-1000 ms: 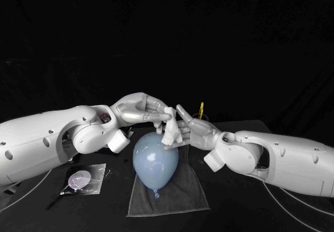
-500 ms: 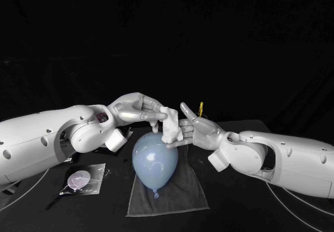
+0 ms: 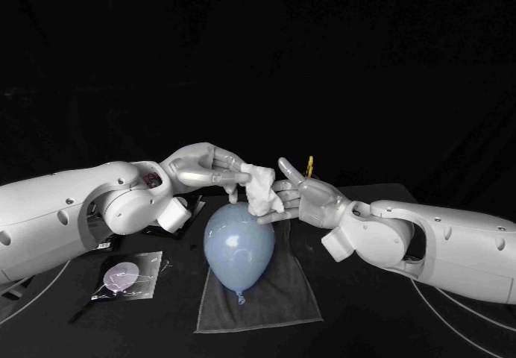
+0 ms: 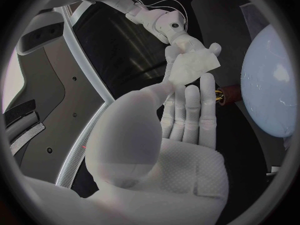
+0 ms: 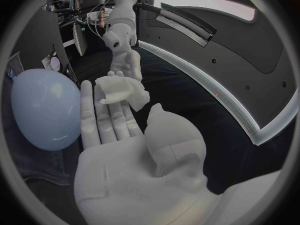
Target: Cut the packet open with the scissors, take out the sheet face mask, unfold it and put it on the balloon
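Sheet face mask [image 3: 259,188], crumpled and white, is pinched by left hand [image 3: 207,168].

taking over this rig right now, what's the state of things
Left robot hand: pinches the top of the sheet face mask.
Right robot hand: open, fingers behind its lower part.
Mask: bunched, in the air just above the balloon, which lies on a grey cloth.
Done: mask is out and in hand.
Left: unfold it, lay it on the balloon.
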`<state>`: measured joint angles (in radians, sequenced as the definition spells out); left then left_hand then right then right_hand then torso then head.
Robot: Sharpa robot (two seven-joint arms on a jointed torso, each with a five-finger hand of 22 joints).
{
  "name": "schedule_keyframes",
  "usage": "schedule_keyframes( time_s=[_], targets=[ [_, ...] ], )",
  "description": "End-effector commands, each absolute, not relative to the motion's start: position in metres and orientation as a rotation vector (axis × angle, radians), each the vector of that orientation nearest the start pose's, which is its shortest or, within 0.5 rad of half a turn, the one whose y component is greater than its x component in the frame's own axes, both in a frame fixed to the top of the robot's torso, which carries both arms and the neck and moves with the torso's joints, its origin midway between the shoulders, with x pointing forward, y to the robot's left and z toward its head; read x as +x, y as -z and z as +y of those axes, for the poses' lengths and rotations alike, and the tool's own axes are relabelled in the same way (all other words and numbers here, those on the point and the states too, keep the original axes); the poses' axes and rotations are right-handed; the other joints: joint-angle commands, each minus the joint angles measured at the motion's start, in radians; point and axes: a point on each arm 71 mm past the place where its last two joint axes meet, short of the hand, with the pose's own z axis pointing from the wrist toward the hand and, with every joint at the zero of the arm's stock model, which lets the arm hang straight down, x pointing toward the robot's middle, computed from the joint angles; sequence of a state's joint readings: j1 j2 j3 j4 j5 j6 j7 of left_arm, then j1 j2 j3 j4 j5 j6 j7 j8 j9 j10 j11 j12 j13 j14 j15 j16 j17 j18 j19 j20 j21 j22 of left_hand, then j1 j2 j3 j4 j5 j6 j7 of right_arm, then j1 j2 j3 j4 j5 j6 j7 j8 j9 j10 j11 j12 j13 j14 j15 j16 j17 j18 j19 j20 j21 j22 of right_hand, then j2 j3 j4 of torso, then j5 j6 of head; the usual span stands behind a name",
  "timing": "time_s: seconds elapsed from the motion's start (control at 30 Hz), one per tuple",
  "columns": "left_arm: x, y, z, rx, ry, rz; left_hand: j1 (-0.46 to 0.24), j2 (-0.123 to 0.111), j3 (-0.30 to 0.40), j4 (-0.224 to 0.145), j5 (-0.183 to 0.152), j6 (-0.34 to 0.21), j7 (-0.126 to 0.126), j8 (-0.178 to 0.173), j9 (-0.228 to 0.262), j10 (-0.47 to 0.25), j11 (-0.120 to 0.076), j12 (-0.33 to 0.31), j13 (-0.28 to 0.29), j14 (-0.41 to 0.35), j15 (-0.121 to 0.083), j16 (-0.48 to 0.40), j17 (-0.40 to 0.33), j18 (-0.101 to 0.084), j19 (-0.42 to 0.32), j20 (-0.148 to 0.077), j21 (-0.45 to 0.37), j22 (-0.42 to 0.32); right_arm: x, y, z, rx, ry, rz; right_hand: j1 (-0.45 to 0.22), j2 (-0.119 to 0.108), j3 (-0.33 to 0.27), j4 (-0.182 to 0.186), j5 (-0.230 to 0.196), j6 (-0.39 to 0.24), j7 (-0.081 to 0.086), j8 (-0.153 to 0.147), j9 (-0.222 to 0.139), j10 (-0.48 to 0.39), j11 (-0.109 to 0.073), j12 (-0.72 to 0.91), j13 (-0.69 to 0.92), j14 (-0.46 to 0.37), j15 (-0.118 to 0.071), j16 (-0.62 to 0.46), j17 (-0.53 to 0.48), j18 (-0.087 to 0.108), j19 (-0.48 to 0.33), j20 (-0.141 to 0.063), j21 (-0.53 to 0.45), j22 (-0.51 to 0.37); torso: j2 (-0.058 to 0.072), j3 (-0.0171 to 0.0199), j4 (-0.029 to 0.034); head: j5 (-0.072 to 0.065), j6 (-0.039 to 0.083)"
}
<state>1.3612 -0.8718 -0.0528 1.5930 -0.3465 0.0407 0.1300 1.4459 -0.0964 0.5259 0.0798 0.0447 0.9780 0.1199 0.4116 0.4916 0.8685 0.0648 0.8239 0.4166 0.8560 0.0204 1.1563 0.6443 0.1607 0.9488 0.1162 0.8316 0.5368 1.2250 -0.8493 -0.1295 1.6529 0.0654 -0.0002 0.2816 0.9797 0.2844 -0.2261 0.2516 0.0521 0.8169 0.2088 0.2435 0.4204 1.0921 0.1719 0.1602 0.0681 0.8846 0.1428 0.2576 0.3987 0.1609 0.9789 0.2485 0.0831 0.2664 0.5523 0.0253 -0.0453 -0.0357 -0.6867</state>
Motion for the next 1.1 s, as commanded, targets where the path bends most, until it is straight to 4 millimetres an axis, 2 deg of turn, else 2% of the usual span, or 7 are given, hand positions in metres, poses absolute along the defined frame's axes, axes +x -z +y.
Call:
schedule_keyframes(
  time_s=[0.03,0.1,0.43,0.73,0.93,0.97,1.1],
  targets=[
    [0.4832,0.1168,0.1807,-0.581,1.568,1.854,-0.001,0.007,0.003,-0.003,0.003,-0.005,0.005,0.006,0.037,0.002,0.002,-0.003,0.000,0.000,0.001,-0.002,0.001,0.021,-0.005,0.000,0.006,0.002,0.4436,0.1920,-0.1590,1.124,-1.873,1.762,0.038,-0.004,-0.005,-0.022,-0.004,0.007,0.027,-0.007,-0.002,0.009,0.002,-0.007,0.000,0.008,0.001,-0.006,-0.002,0.020,0.008,0.000,0.005,-0.005,0.000,0.0005,-0.0003,0.001,-0.004],
    [0.4836,0.1173,0.1812,-0.590,1.566,1.852,-0.001,0.007,0.003,-0.003,0.003,-0.005,0.005,0.006,0.037,0.002,0.002,-0.003,0.000,0.000,0.001,-0.002,0.001,0.021,-0.005,0.000,0.006,0.002,0.4438,0.1920,-0.1593,1.123,-1.872,1.761,0.056,-0.005,-0.009,-0.032,-0.004,0.008,0.026,-0.007,-0.003,0.011,0.002,-0.008,0.000,0.008,0.001,-0.006,-0.002,0.020,0.009,0.000,0.005,-0.007,0.000,0.0003,-0.0004,0.001,-0.004],
    [0.4854,0.1194,0.1833,-0.637,1.547,1.839,-0.005,0.009,0.005,-0.004,0.004,-0.006,0.006,0.008,0.041,0.004,0.003,-0.002,0.001,0.003,0.001,0.000,0.001,0.021,-0.003,0.001,0.008,0.003,0.4447,0.1922,-0.1612,1.107,-1.860,1.762,0.228,-0.034,-0.034,-0.154,-0.004,0.015,0.020,-0.010,-0.008,0.023,-0.003,-0.011,0.001,0.014,-0.002,-0.006,-0.002,0.021,0.016,-0.002,0.010,-0.026,0.000,0.0008,-0.0002,0.001,-0.007],
    [0.4859,0.1207,0.1838,-0.656,1.535,1.842,-0.006,0.009,0.007,-0.005,0.004,-0.007,0.006,0.010,0.043,0.005,0.003,-0.001,0.001,0.005,0.001,0.001,0.001,0.021,-0.002,0.001,0.009,0.004,0.4458,0.1923,-0.1621,1.063,-1.833,1.766,0.402,-0.049,-0.052,-0.300,-0.004,0.026,0.000,-0.015,-0.017,0.032,-0.019,-0.016,0.001,0.024,-0.012,-0.001,0.001,0.022,0.027,-0.009,0.018,-0.040,-0.001,0.0006,0.0002,0.000,-0.007],
    [0.4863,0.1217,0.1847,-0.662,1.529,1.844,-0.006,0.009,0.008,-0.006,0.004,-0.007,0.006,0.010,0.043,0.005,0.003,-0.001,0.001,0.005,0.001,0.001,0.001,0.021,-0.002,0.001,0.010,0.004,0.4470,0.1917,-0.1637,1.036,-1.813,1.757,0.469,-0.027,-0.068,-0.377,-0.004,0.046,-0.012,-0.019,-0.028,0.034,-0.028,-0.026,-0.001,0.026,-0.017,0.002,0.002,0.021,0.029,-0.015,0.022,-0.045,0.000,0.0007,-0.0002,-0.003,0.000],
    [0.4863,0.1218,0.1848,-0.663,1.528,1.844,-0.007,0.009,0.010,-0.007,0.004,-0.008,0.006,0.011,0.045,0.005,0.003,0.000,0.001,0.006,0.001,0.001,0.001,0.022,-0.001,0.001,0.011,0.005,0.4471,0.1916,-0.1639,1.033,-1.810,1.756,0.486,-0.007,-0.083,-0.415,-0.004,0.057,-0.013,-0.023,-0.035,0.037,-0.028,-0.033,-0.002,0.025,-0.016,0.003,0.003,0.022,0.029,-0.018,0.023,-0.047,0.000,0.0008,0.0000,-0.004,-0.001],
    [0.4865,0.1226,0.1853,-0.666,1.525,1.846,-0.007,0.009,0.011,-0.009,0.004,-0.008,0.006,0.012,0.046,0.005,0.003,0.000,0.001,0.006,0.001,0.002,0.001,0.022,-0.001,0.000,0.011,0.005,0.4477,0.1910,-0.1647,1.019,-1.800,1.748,0.506,0.010,-0.096,-0.469,-0.004,0.074,-0.018,-0.026,-0.044,0.043,-0.033,-0.039,-0.003,0.021,-0.019,0.004,0.003,0.020,0.027,-0.019,0.026,-0.049,0.000,0.0010,-0.0004,-0.004,0.000]
  ],
)
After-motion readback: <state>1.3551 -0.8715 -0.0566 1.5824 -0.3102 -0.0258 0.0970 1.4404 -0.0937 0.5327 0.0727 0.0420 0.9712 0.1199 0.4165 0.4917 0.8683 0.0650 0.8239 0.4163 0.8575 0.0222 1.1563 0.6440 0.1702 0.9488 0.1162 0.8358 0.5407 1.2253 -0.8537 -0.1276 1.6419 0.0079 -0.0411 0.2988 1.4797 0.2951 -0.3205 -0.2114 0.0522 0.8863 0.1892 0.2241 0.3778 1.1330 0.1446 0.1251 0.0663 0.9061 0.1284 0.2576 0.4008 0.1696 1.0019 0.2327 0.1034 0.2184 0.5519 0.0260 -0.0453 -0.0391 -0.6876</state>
